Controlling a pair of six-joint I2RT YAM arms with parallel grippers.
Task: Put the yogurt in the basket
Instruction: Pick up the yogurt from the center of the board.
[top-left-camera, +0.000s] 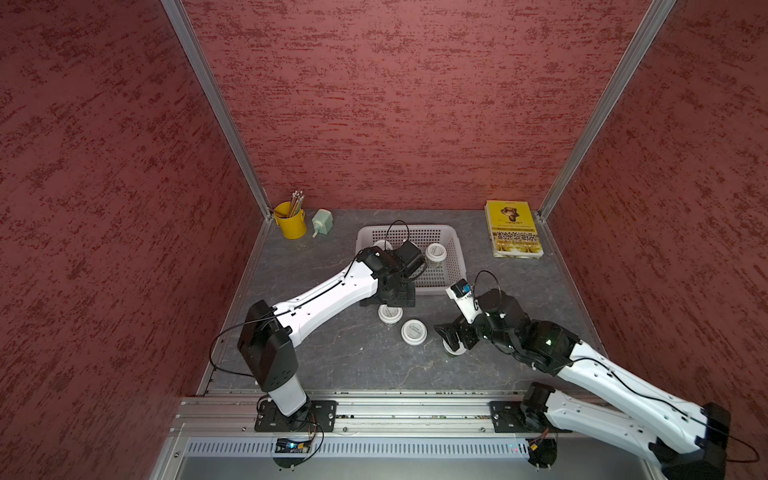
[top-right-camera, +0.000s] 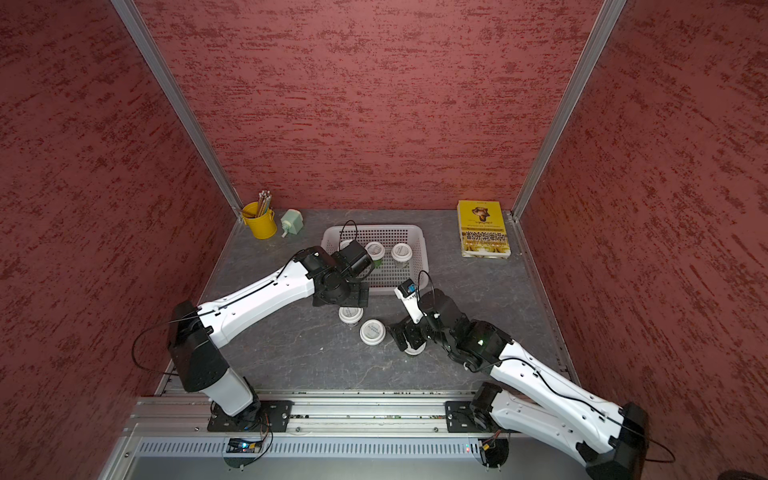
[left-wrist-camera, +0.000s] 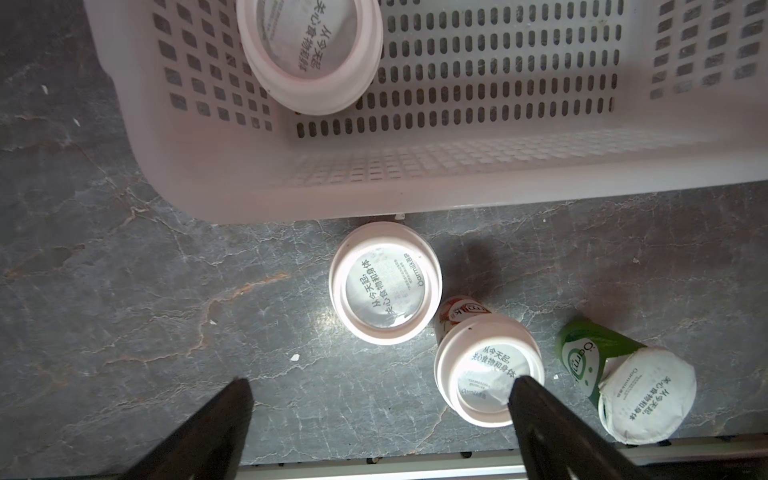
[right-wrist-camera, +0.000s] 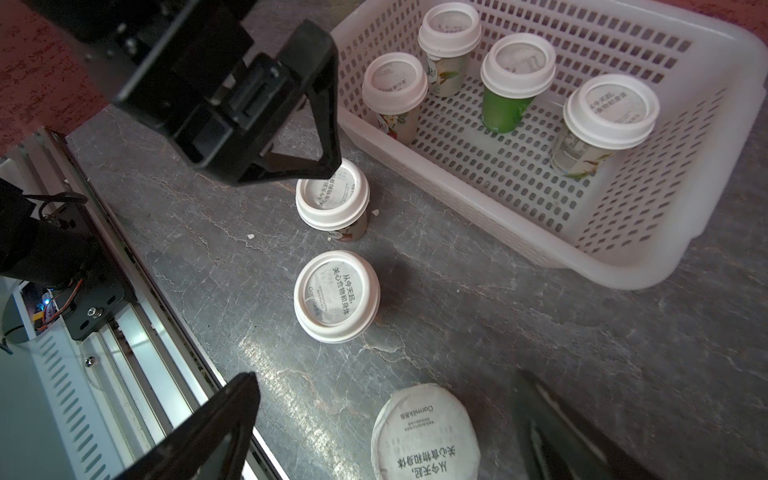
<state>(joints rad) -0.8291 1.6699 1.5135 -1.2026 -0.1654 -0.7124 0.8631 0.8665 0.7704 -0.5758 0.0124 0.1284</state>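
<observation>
Left pincer (left-wrist-camera: 378, 384) wide open, empty; yogurt cup (left-wrist-camera: 385, 282) on surface (left-wrist-camera: 124, 291) just ahead of it, basket (left-wrist-camera: 374, 195) beyond. Right pincer (right-wrist-camera: 384, 380) wide open, empty, foil-lidded yogurt (right-wrist-camera: 426, 432) between its jaws. Four cups (right-wrist-camera: 395, 83) in basket.

A robot test booth: red textured wall panels (top-left-camera: 374, 104) in aluminium profiles (top-left-camera: 216, 108) enclose a grey stone-look tabletop (top-left-camera: 332, 357). An aluminium rail (top-left-camera: 395, 409) at 6 o'clock carries the arm bases (top-left-camera: 328, 415). A pencil bucket (top-left-camera: 291, 226) sits at 11, a book (top-left-camera: 513, 228) at 1 o'clock.
</observation>
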